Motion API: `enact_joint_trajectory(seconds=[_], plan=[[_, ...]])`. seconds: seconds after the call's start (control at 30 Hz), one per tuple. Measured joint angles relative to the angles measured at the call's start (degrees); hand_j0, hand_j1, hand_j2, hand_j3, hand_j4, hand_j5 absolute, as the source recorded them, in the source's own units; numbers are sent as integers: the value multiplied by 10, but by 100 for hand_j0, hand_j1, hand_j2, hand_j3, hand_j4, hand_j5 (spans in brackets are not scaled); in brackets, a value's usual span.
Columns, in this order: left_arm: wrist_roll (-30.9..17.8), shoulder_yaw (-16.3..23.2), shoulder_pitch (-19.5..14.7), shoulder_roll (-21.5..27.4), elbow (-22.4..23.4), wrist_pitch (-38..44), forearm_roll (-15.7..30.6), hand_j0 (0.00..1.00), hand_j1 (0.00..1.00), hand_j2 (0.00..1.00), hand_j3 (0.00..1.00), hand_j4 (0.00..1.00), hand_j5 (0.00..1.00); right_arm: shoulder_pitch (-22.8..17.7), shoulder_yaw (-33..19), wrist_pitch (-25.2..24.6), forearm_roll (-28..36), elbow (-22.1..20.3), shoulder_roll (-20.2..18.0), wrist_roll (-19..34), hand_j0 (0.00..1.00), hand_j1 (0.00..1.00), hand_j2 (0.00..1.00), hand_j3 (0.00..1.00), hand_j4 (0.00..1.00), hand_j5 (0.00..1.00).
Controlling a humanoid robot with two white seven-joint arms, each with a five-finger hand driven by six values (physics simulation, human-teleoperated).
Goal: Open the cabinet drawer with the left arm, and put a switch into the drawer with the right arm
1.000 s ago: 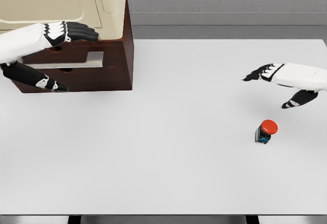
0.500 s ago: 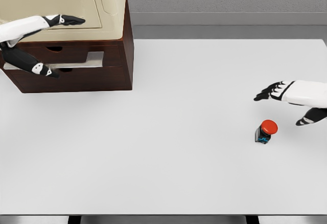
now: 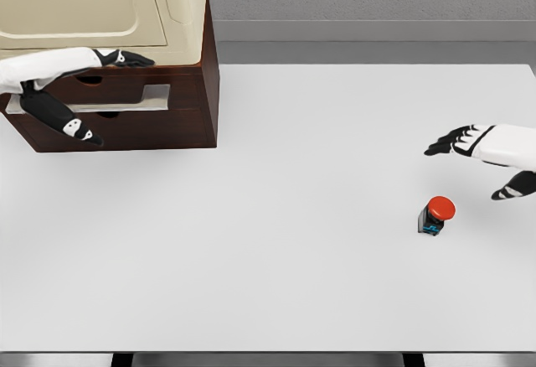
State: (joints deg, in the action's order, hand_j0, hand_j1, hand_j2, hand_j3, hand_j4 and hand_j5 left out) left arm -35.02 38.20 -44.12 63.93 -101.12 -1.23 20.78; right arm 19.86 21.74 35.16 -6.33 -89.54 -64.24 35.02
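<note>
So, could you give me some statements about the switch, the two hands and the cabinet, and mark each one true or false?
1. The switch lies on the table, held by no hand. True.
2. The right hand grasps the switch. False: it hovers open, up and to the right of it.
3. The left hand is at the front of the cabinet. True.
4. The switch has a blue cap. False: the cap is red.
5. The switch is inside the drawer. False: it lies far to the right.
</note>
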Motion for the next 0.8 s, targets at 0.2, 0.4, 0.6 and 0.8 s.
enact_joint_trajectory(seconds=[0.2,0.4,0.6,0.8], plan=[[0,5,0,1,0,26,28,100,100,100,100,100,100,-7,-1,0,-1,-1,9,0,100,100,100,100,100,100],[0,6,6,3,1,66,45,100,100,100,100,100,100,-18,2,0,-1,-10,19,0,100,100,100,100,100,100],[0,5,7,9,1,110,62,100,100,100,100,100,100,-32,12,0,-2,-25,22,0,100,100,100,100,100,100],[0,5,8,9,2,143,60,100,100,100,100,100,100,-30,35,0,-16,-26,34,0,100,100,100,100,100,100]])
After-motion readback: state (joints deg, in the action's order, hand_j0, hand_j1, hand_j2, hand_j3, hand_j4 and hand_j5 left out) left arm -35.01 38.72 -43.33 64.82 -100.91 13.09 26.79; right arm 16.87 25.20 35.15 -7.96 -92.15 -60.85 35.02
